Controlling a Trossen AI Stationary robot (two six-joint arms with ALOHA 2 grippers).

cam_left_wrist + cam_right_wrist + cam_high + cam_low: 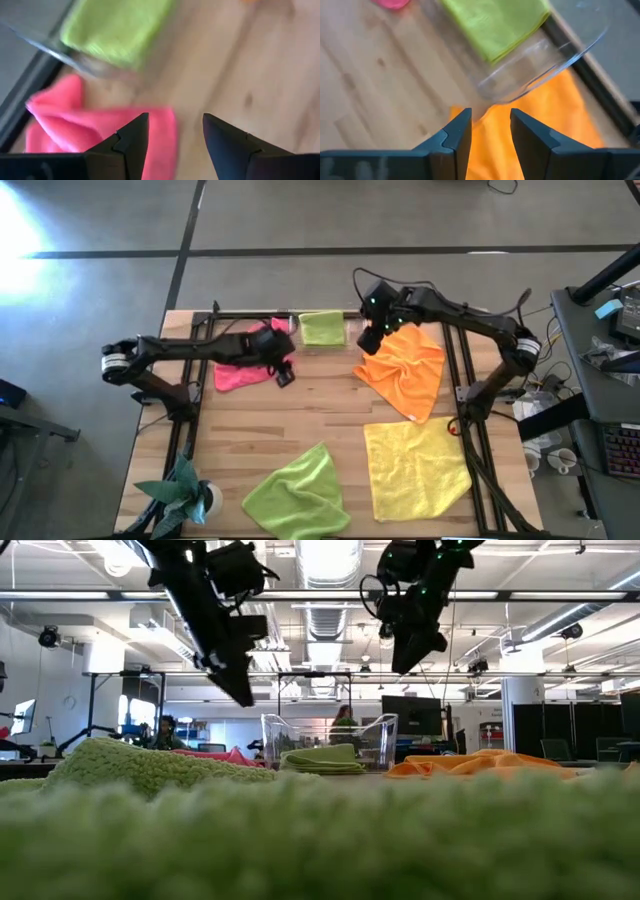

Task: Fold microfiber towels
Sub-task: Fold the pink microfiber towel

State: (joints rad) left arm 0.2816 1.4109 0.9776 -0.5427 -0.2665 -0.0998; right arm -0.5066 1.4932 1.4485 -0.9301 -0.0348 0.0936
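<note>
while both tools (285, 372) (368, 338) hang spread and empty, a clear tray (352, 330) holds a folded green towel (322, 327) between them

High view straight down; low view level across table (330, 415); wrist views close; all share tray (325, 740).

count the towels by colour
pink towel: 1
green towels: 2, one folded in the clear tray, one loose
orange towel: 1
yellow towel: 1
total: 5
</note>
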